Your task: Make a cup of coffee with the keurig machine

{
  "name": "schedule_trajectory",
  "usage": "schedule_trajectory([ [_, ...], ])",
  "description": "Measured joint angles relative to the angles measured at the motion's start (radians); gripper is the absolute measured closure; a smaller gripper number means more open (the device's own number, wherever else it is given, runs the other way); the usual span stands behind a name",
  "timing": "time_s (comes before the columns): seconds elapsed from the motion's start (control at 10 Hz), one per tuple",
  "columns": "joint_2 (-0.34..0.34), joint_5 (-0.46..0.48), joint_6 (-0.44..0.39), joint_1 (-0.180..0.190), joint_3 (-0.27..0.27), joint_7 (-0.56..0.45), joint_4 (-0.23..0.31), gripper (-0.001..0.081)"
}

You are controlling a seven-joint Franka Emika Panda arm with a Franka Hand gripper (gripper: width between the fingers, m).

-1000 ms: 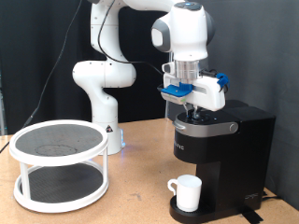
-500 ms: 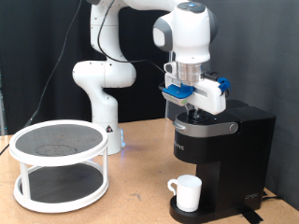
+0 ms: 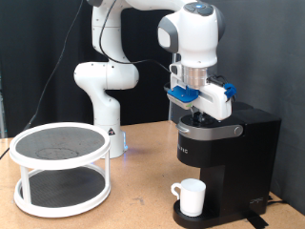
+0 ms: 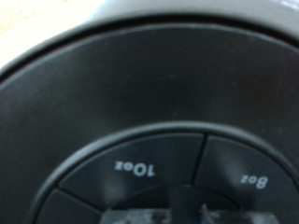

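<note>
The jaws (image 3: 197, 114) sit pressed down at the top of the keurig machine (image 3: 226, 153), right over its closed domed lid, and from where I stand the fingers are buried against the black casing, so I cannot tell whether they are released or clenched; nothing shows between them. The wrist view is filled by the lid's button ring: a segment marked 10oz (image 4: 134, 168) lies directly ahead of the jaws, with the 8oz button (image 4: 254, 179) just beside it, both blurred by closeness.

I judge the step in hand to be pressing a brew-size button. Doing it well means coming down squarely on one segment only, keeping off the seam between the two, and pushing straight along the fingers so the tip does not skid across the smooth plastic. A firm but short press should be enough; leaning harder risks rocking the machine on the surface (image 3: 133, 205).

Below the jaws, the cup (image 3: 190, 197) stands upright on the machine's drip base, under the spout, handle turned to the exterior view's left. Well away from the jaws, to the exterior view's left, a white two-tier round rack (image 3: 59, 168) stands on the same surface, apart from everything else.
</note>
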Motion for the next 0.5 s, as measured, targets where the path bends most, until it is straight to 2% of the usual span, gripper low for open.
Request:
schedule_trajectory([
  [0.2,-0.004,0.021,0.003,0.001,0.002,-0.069,0.000,0.0806],
  [0.5,-0.068,0.195,0.002,-0.004,-0.010,-0.238,-0.012,0.0806],
])
